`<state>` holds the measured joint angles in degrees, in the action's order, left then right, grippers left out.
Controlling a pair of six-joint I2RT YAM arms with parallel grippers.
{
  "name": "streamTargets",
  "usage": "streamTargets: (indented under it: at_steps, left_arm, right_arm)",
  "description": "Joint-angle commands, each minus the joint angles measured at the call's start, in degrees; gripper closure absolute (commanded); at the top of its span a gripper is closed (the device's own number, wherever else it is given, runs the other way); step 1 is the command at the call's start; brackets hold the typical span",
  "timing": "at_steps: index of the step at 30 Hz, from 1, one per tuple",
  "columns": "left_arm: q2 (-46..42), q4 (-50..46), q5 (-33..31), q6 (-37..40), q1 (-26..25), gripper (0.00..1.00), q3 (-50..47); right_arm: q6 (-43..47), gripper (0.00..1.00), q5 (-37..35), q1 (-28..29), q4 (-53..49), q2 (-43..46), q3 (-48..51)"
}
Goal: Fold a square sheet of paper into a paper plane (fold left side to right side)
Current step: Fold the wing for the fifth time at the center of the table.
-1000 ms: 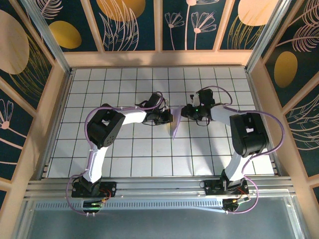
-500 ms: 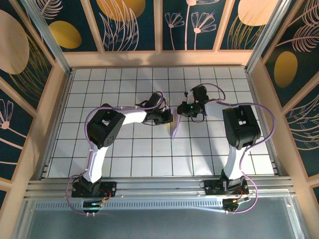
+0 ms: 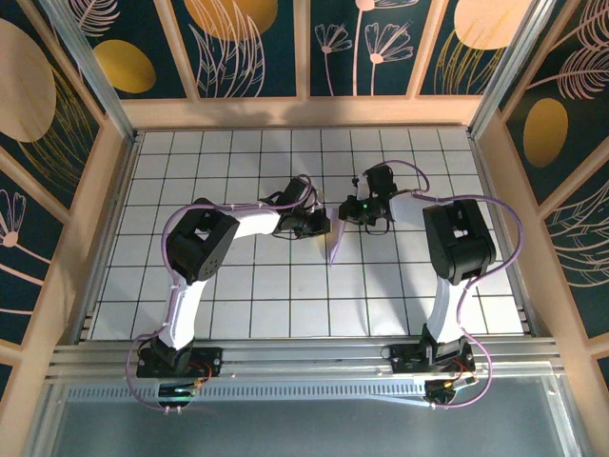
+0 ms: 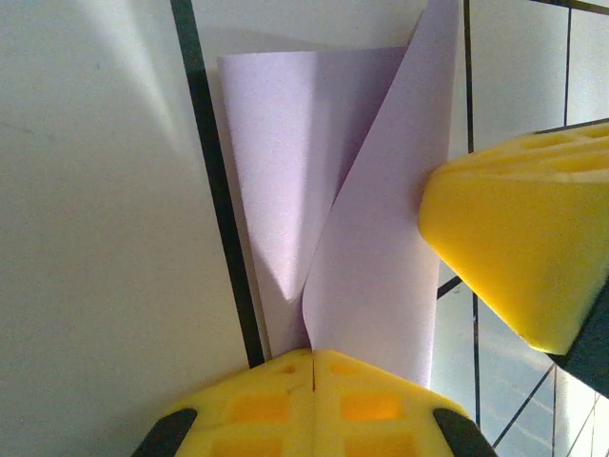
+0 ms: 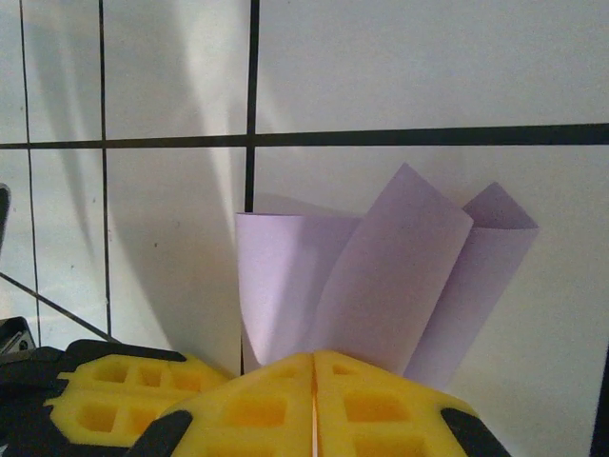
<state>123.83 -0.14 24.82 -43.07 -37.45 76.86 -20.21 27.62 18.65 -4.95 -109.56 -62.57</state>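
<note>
Near the middle of the tabletop (image 3: pixel 285 286), a little toward its far edge, I have both grippers meeting over the white grid. From the left, my left arm (image 3: pixel 195 243) reaches inward, and the left gripper (image 3: pixel 321 227) is clenched on the paper plane (image 3: pixel 335 244). In the left wrist view its yellow pads (image 4: pixel 257 405) press together without a gap, and lavender paper rises from the seam between them. The paper plane is a slim, pointed strip of pale lavender. Its tip points toward the near edge and its upper end lies between the two grippers; whether the tip touches the tabletop I cannot tell. Up close the paper is not flat: one layer curls over another in an open, rounded fold. Just to the right, the right gripper (image 3: pixel 350 211) is likewise clamped on the same paper, its pads (image 5: pixel 257 409) shut tight in the right wrist view, with layers fanning out beyond them. The two grippers sit just beside each other. My right arm (image 3: pixel 457 243) bends back toward the near right corner.
</note>
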Motion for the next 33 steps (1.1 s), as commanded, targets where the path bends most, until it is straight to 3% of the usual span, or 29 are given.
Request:
streamTargets:
  at_steps: [1, 17, 25, 33]
  left_arm:
    - [4.66, -6.19, -6.88, 0.97, 0.62, 0.99, -0.84]
    - [5.18, -5.75, -6.01, 1.05, 0.63, 0.99, -0.81]
    - [4.37, -4.34, -5.31, 0.33, 0.59, 0.98, -1.51]
    - [-2.37, -1.43, -4.24, -0.57, 0.81, 0.77, -2.15]
  right_arm:
    - [0.12, 0.9, -1.51, 0.2, -0.97, -0.92, 1.01]
    - [-0.76, 0.91, -2.66, -0.19, 0.08, -0.73, 3.62]
    - [-2.06, 0.96, -3.09, -1.07, 1.85, 0.26, 8.96]
    - [-2.03, 1.0, -3.38, -1.82, 4.37, 0.65, 13.21]
